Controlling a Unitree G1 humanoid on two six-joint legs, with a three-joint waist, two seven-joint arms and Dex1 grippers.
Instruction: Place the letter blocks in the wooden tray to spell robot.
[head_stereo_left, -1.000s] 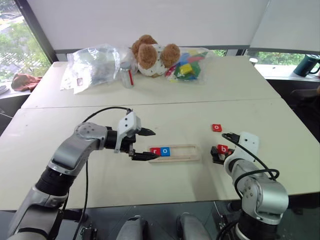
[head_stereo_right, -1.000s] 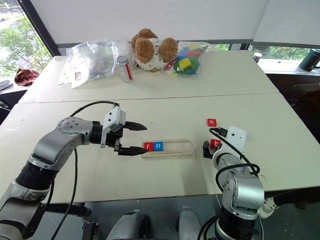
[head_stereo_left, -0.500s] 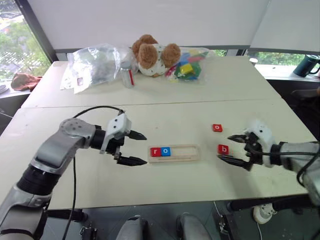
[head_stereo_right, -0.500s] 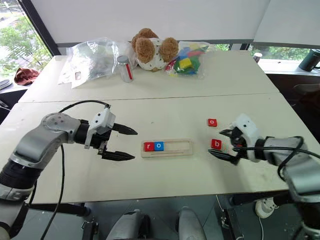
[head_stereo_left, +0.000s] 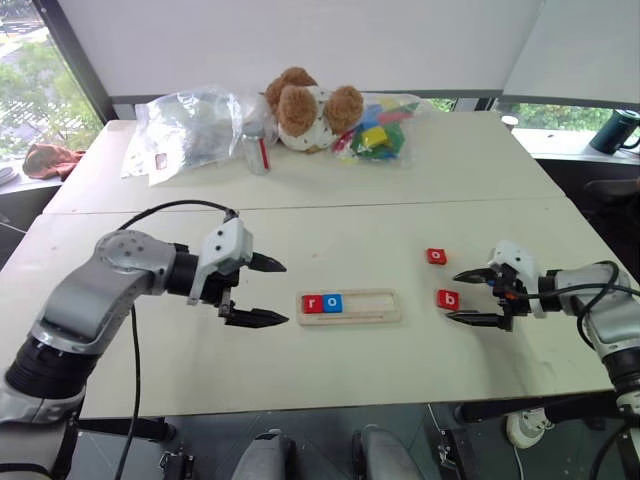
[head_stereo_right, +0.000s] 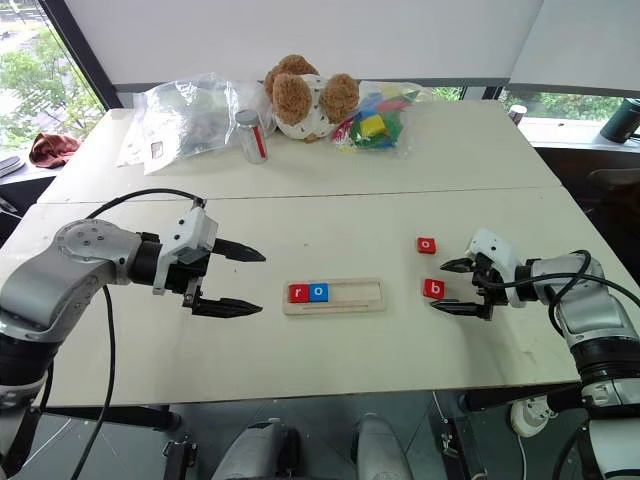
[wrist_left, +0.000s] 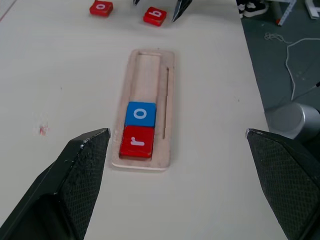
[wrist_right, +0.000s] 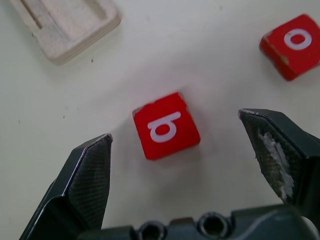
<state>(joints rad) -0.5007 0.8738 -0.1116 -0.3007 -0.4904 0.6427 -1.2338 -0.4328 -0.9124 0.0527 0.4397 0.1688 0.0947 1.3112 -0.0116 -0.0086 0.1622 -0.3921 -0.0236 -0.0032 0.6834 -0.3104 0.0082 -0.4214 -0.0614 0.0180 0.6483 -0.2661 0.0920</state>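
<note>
The wooden tray (head_stereo_left: 349, 306) lies flat on the front table, roughly midway along it and nearer the front edge than the seam with the rear table. Its left end holds two of the letter blocks side by side and touching: a red "r" (head_stereo_left: 312, 304) at the very end and a blue "o" (head_stereo_left: 332, 303) next to it, with the remainder of the groove bare. The left gripper (head_stereo_left: 262, 291) hovers just off the tray's left end, its two black fingers spread wide and holding nothing, tips aimed toward the tray. Toward the table's right edge, the right gripper (head_stereo_left: 462, 297) points in at a red "b" block (head_stereo_left: 448, 298) lying flat on the tabletop well apart from the tray's right end; its fingers stand wide apart on either side of the block's line, near it but not touching, and grip nothing. A little farther back, a red "o" block (head_stereo_left: 436, 256) rests on the table near the "b" but apart from it. On the rear table, near its far edge, sit a crumpled clear plastic bag (head_stereo_left: 190, 130), a small clear bottle with a red label (head_stereo_left: 255, 149), a brown teddy bear (head_stereo_left: 306, 108), and a bag of multicoloured toy blocks (head_stereo_left: 375, 131) touching the bear's side.
</note>
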